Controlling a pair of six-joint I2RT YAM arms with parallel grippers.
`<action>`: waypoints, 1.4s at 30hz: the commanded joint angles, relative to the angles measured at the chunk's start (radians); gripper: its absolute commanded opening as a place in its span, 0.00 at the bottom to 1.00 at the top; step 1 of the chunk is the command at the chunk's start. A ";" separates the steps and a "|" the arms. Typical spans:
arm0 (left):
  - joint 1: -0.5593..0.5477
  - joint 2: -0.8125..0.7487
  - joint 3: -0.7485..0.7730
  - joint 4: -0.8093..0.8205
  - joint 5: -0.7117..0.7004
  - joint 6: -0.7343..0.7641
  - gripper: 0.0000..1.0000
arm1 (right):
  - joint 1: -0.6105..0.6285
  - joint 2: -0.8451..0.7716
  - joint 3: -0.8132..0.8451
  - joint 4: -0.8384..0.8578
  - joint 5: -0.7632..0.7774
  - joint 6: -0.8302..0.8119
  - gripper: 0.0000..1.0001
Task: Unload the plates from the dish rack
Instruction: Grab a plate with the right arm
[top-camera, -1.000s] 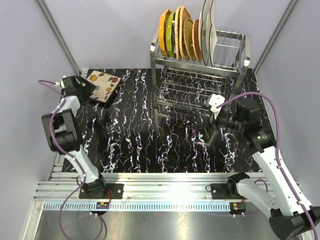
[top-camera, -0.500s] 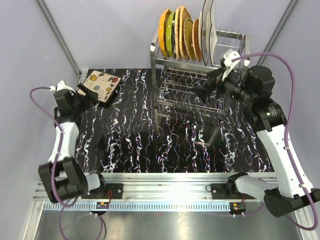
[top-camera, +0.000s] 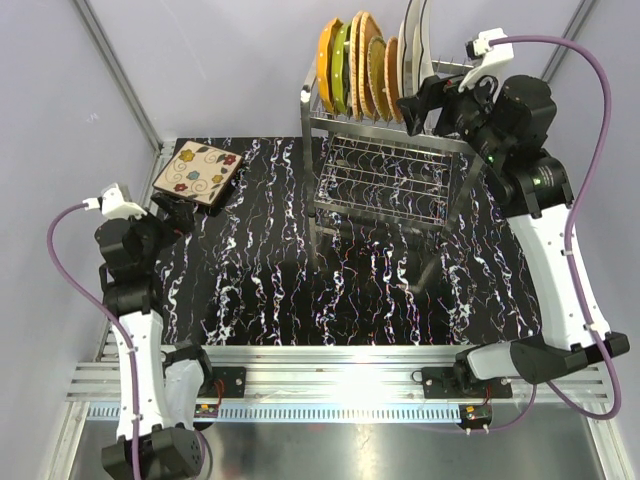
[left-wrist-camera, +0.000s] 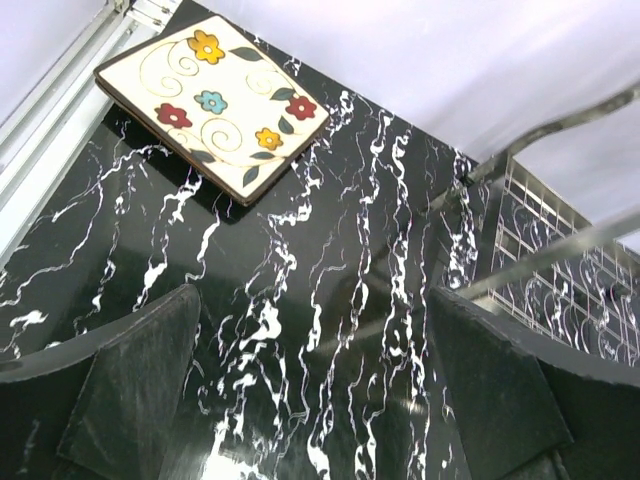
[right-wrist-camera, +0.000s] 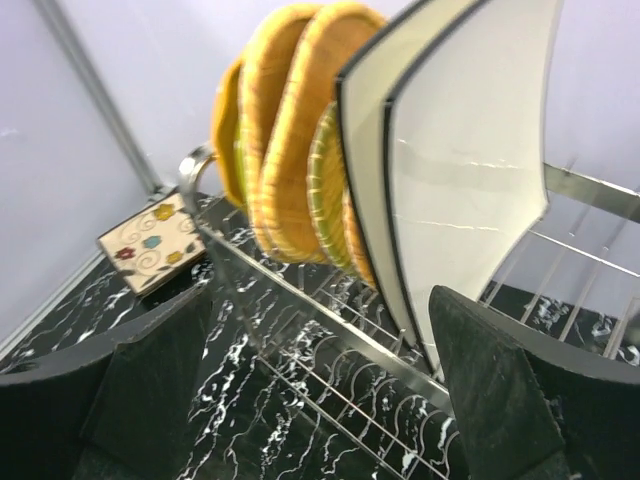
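Steel dish rack (top-camera: 385, 175) with upright plates (top-camera: 360, 65)

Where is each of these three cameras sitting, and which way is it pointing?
Top: above and behind the robot, looking down on the table, both arms and the dish rack.
Left wrist: on the left arm, looking past the open left tool at the flat floral plate.
Right wrist: on the right arm, facing the racked plates through the open right tool.
All three show the floral plate and rack.
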 joint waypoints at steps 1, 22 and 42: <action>0.002 -0.054 -0.004 -0.065 0.034 0.043 0.99 | 0.005 0.032 0.060 -0.014 0.132 0.010 0.95; 0.000 -0.120 0.048 -0.248 0.091 0.085 0.99 | 0.005 0.147 -0.002 0.173 0.239 -0.154 0.66; 0.002 -0.115 0.039 -0.237 0.096 0.080 0.99 | 0.006 0.158 -0.239 0.586 0.270 -0.381 0.45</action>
